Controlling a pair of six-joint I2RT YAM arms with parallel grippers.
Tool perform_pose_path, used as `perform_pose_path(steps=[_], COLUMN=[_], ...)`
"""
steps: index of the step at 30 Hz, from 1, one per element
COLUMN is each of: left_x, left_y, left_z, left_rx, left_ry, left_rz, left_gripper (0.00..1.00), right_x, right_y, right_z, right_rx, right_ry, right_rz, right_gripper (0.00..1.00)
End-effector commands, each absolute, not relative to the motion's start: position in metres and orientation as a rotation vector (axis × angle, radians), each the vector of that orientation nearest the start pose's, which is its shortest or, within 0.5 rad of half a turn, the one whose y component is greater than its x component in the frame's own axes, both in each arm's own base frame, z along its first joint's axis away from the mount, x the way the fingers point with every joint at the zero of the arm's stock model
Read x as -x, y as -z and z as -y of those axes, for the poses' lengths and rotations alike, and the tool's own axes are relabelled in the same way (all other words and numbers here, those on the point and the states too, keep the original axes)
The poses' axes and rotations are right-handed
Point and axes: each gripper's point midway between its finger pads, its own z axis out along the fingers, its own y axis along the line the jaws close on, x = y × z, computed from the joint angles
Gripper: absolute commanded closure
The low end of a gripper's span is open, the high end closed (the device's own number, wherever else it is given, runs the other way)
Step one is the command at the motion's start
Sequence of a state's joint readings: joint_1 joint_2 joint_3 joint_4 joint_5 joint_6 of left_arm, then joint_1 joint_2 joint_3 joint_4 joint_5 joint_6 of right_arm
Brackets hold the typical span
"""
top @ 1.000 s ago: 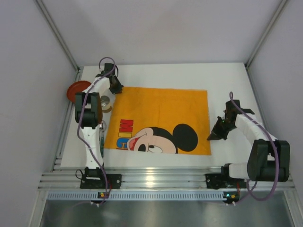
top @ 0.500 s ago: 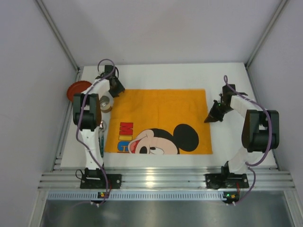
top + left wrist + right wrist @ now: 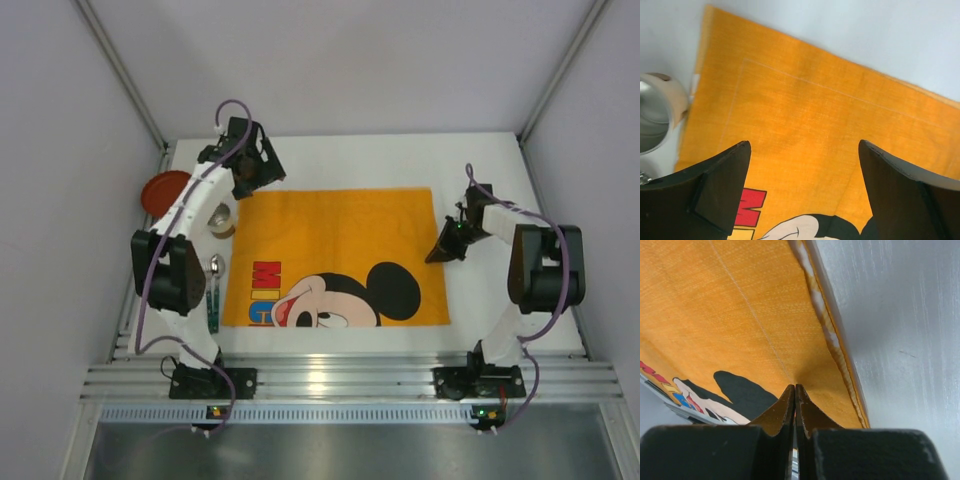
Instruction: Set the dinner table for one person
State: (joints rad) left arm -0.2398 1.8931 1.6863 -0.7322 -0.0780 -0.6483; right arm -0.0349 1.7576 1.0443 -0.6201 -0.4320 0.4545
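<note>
The dinner table (image 3: 400,160) is a white top with an orange cloth (image 3: 340,240) printed with a cartoon mouse lying flat in its middle. My left gripper (image 3: 262,172) hovers over the cloth's far left corner, jaws wide open and empty; in the left wrist view the left gripper (image 3: 805,145) frames bare orange cloth (image 3: 805,90). My right gripper (image 3: 438,255) sits at the cloth's right edge. In the right wrist view the right gripper (image 3: 795,386) is shut, its tips on the cloth (image 3: 715,300), whose hem lifts beside the white table (image 3: 900,315).
Left of the cloth stand a cream cup (image 3: 222,215), also in the left wrist view as the cup (image 3: 655,112), and a red plate (image 3: 162,190) at the table's left edge. A spoon (image 3: 215,265) and a green-handled utensil (image 3: 213,310) lie nearer. A ribbed aluminium rail (image 3: 320,380) runs along the front.
The left gripper opened, let go of the cloth's far left corner and rose toward the back. The right arm moved from the near right edge farther along it, staying shut; the cloth shifted slightly.
</note>
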Motion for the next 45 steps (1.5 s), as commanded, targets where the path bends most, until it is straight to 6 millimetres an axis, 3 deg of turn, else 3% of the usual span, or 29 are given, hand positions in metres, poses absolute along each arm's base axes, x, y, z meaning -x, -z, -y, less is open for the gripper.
perform_pose_path(steps=[1, 2, 3, 6, 7, 8, 10, 13, 15, 19, 22, 27, 35, 38, 39, 41, 42, 45], left_x=[-0.439, -0.432, -0.428, -0.415, -0.412, -0.407, -0.398, -0.384, -0.378, -0.374, -0.380, -0.394, -0.400, -0.403, -0.405, -0.410, -0.412, -0.421], left_y=[-0.206, -0.221, -0.226, -0.242, -0.245, -0.249, -0.241, -0.223, -0.206, -0.181, -0.165, -0.150, -0.107, -0.091, -0.088, -0.080, -0.079, -0.080], left_z=[0.086, 0.076, 0.067, 0.046, 0.035, 0.028, 0.010, -0.014, -0.037, -0.058, -0.064, -0.060, -0.059, -0.060, -0.060, -0.060, -0.058, -0.051], left_rx=[0.542, 0.527, 0.537, 0.569, 0.596, 0.601, 0.642, 0.706, 0.774, 0.847, 0.865, 0.851, 0.870, 0.864, 0.863, 0.858, 0.853, 0.830], left_ry=[0.135, 0.098, 0.078, 0.065, 0.046, 0.033, -0.006, -0.022, -0.046, -0.052, -0.055, -0.006, -0.022, -0.027, -0.026, -0.018, -0.009, 0.051], left_rz=[-2.365, -2.334, -2.323, -2.303, -2.293, -2.284, -2.295, -2.323, -2.333, -2.350, -2.363, -2.370, -2.467, -2.487, -2.491, -2.502, -2.506, -2.520], left_gripper=[0.05, 0.02, 0.02, 0.02, 0.02, 0.02, 0.02, 0.02, 0.02, 0.03, 0.04, 0.05, 0.15, 0.26, 0.43, 0.57, 0.71, 0.83], right_x=[-0.324, -0.326, -0.324, -0.326, -0.322, -0.319, -0.308, -0.285, -0.272, -0.237, -0.212, -0.190, -0.188, -0.188, -0.188, -0.188, -0.188, -0.193], right_y=[-0.036, -0.046, -0.053, -0.093, -0.103, -0.124, -0.141, -0.172, -0.179, -0.181, -0.177, -0.171, -0.175, -0.175, -0.175, -0.173, -0.172, -0.174], right_z=[-0.082, -0.085, -0.085, -0.081, -0.080, -0.078, -0.081, -0.096, -0.099, -0.099, -0.095, -0.095, -0.087, -0.087, -0.088, -0.088, -0.087, -0.087], right_rx=[-0.539, -0.523, -0.525, -0.516, -0.530, -0.518, -0.531, -0.454, -0.430, -0.402, -0.402, -0.439, -0.451, -0.464, -0.472, -0.481, -0.483, -0.483], right_ry=[-0.724, -0.747, -0.750, -0.714, -0.700, -0.684, -0.692, -0.723, -0.727, -0.720, -0.689, -0.699, -0.637, -0.638, -0.642, -0.639, -0.636, -0.629], right_rz=[-2.808, -2.781, -2.778, -2.688, -2.675, -2.617, -2.597, -2.552, -2.549, -2.562, -2.589, -2.602, -2.612, -2.611, -2.612, -2.616, -2.618, -2.614], right_gripper=[1.00, 0.96, 0.79, 0.50, 0.30, 0.25, 0.19, 0.18, 0.18, 0.18, 0.20, 0.21, 0.23, 0.23, 0.24, 0.25, 0.25, 0.26])
